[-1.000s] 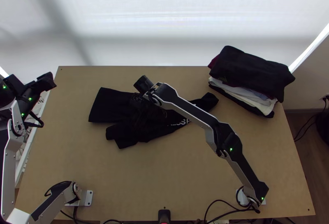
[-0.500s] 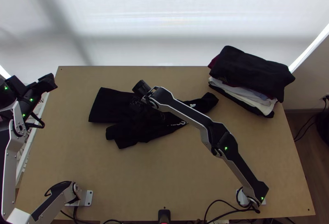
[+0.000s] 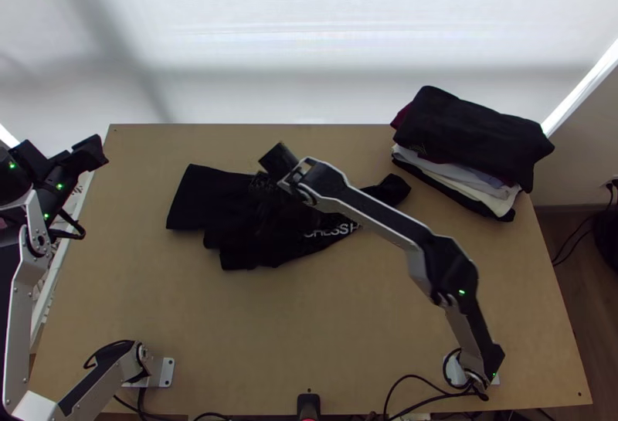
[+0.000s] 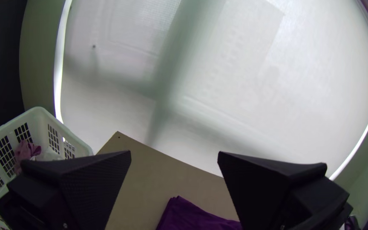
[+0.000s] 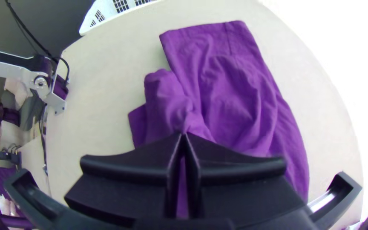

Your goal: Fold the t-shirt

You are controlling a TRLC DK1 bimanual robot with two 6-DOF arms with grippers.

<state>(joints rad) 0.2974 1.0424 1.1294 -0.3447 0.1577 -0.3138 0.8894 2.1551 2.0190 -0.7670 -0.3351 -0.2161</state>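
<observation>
The t-shirt (image 3: 202, 198), black with white lettering, lies bunched mid-table; it looks purple in the right wrist view (image 5: 239, 93) and left wrist view (image 4: 192, 216). Over its far middle stands my right gripper (image 3: 278, 161). Its fingers meet at the tips (image 5: 184, 134) in the right wrist view, shut on a raised fold of the shirt, while the wide flat part spreads out beyond. My left gripper (image 3: 90, 155) hangs by the table's far left corner, away from the shirt. Its fingers stand wide apart (image 4: 174, 152) in the left wrist view, nothing between them.
A stack of folded clothes (image 3: 475, 139) sits at the table's far right, dark ones on top. Beside the left edge stands a white basket (image 4: 75, 147) with some cloth inside. Bare wood (image 3: 309, 328) lies between the shirt and the near edge.
The right gripper has shifted slightly right, and its arm's elbow has swung right. The shirt's near-left folds have drawn right and more lettering shows. The left arm has barely moved.
</observation>
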